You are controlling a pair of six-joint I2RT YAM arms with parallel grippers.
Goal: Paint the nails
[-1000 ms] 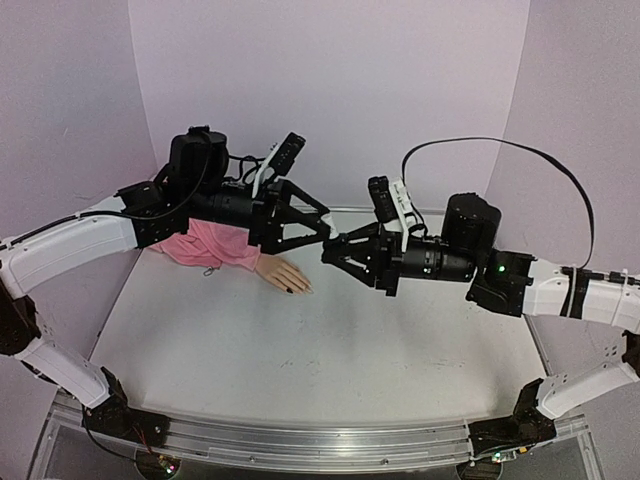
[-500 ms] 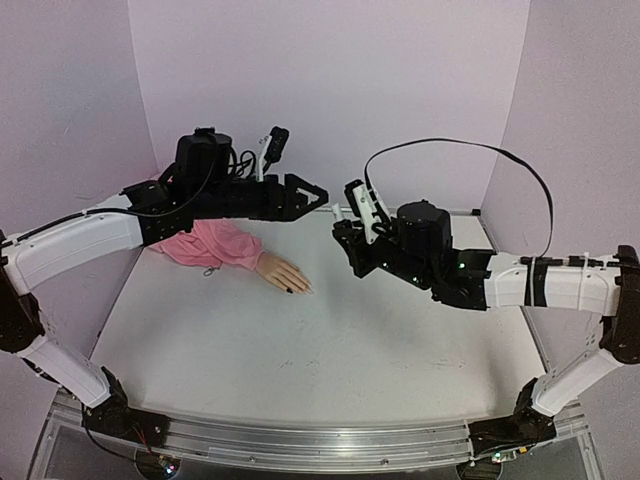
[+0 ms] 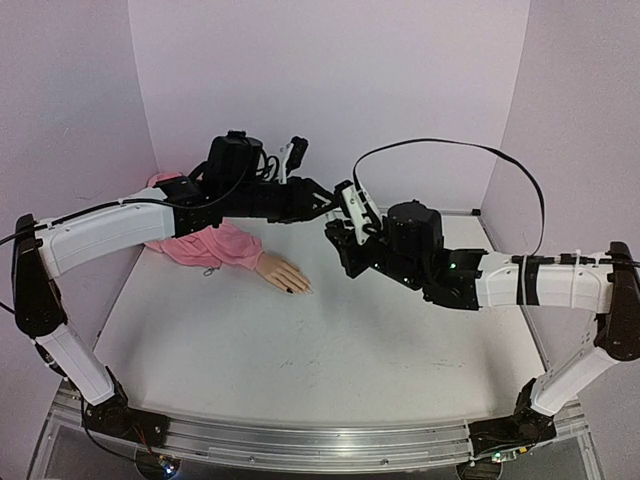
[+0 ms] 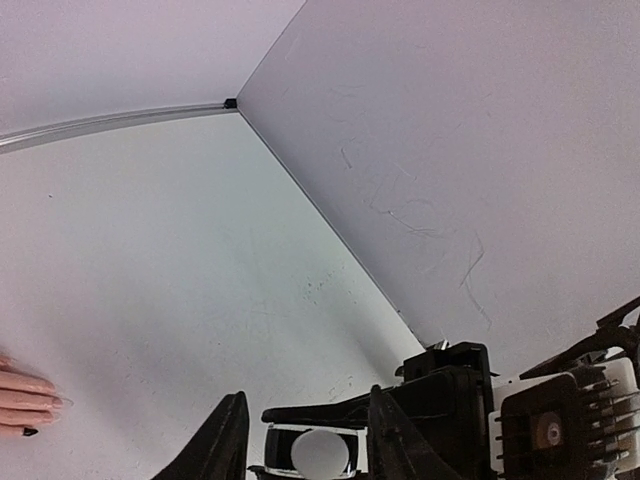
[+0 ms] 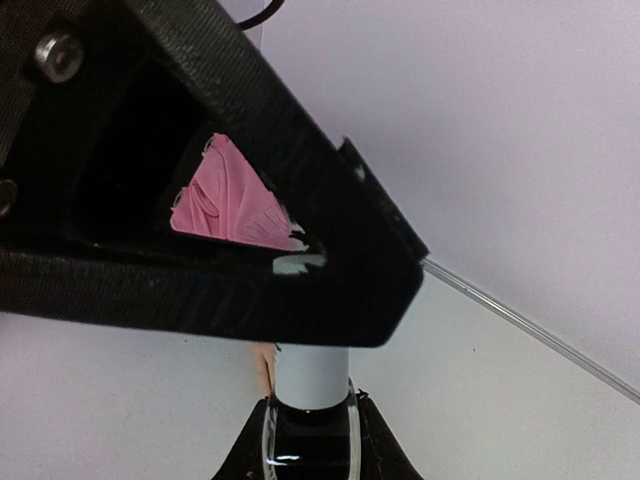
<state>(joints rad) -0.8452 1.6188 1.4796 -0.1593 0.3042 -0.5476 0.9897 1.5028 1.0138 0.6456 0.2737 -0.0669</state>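
Note:
The beige mannequin hand (image 3: pixel 281 273) with its pink sleeve (image 3: pixel 205 245) lies on the table at back left. A dark nail shows on only one of its fingertips, and it shows in the left wrist view too. My right gripper (image 3: pixel 336 233) is shut on a small bottle of dark polish (image 5: pixel 309 445) and holds it in the air right of the hand. The bottle's pale cap (image 5: pixel 310 374) points at my left gripper (image 3: pixel 326 207). That gripper's fingers straddle the cap (image 4: pixel 320 452) with a gap showing on each side.
The pale table (image 3: pixel 300 350) is closed in by lilac walls at the back and both sides. A black cable (image 3: pixel 450 143) loops above the right arm. The back right corner (image 4: pixel 231 103) of the walls shows in the left wrist view.
My left gripper has swung right and down to the bottle's cap, and its jaws have narrowed. The right gripper has shifted slightly left with the bottle.

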